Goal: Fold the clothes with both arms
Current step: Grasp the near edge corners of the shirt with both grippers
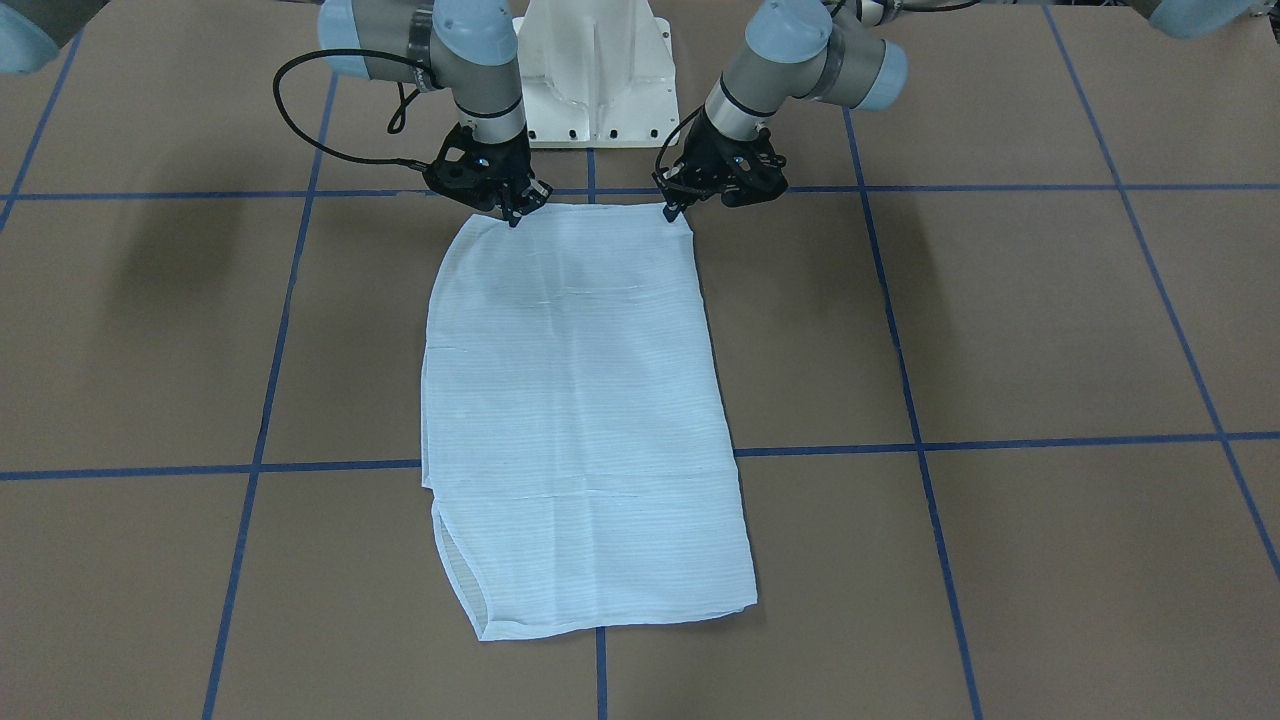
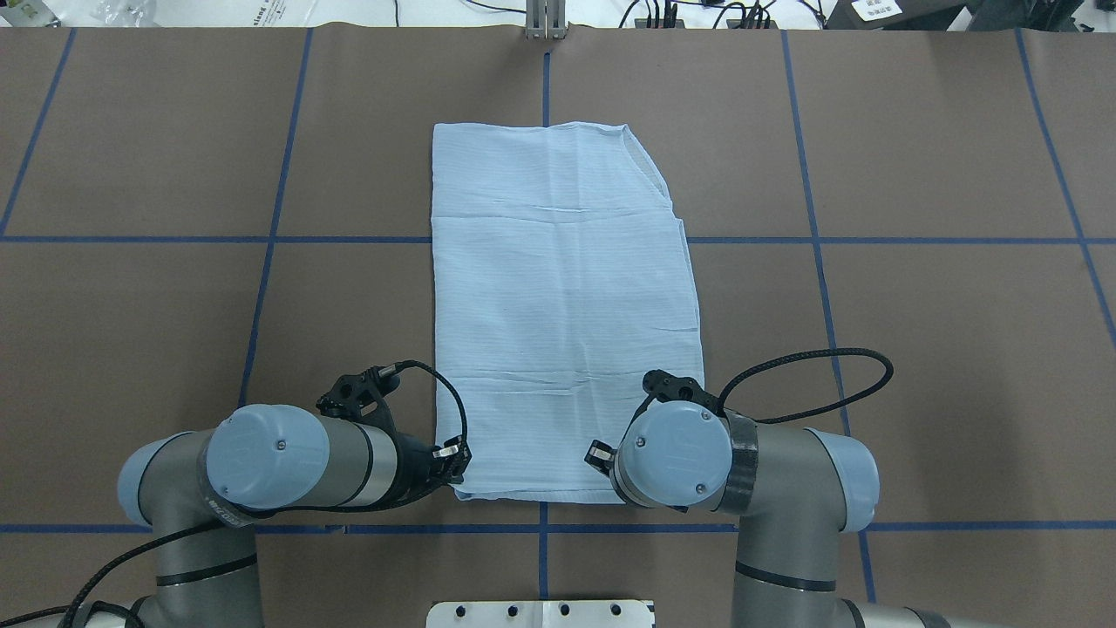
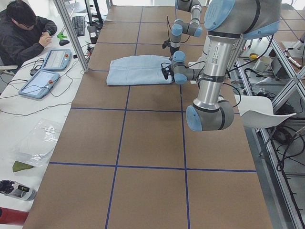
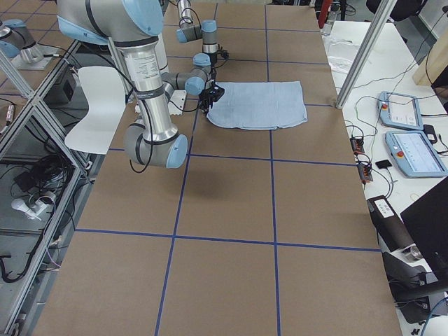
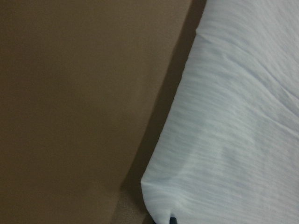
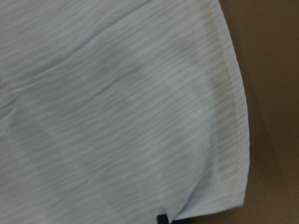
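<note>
pale light-blue shirt of thin, finely striped fabric (image 1: pixel 580 400) lies flat, folded into a long rectangle, at the middle of the brown table with blue tape lines (image 1: pixel 1000 330). its long axis runs straight away from the white pedestal base (image 1: pixel 597 70), curved hem farthest. black left gripper (image 1: pixel 672 208) and black right gripper (image 1: pixel 514 212) touch its two near corners; both are clamped shut on the fabric.

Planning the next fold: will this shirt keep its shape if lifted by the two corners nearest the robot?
Probably floppy: the shirt looks thin and lies flat with soft creases, so its middle would likely sag between the left gripper and right gripper. It seems light; folded layers may slide apart.
</note>
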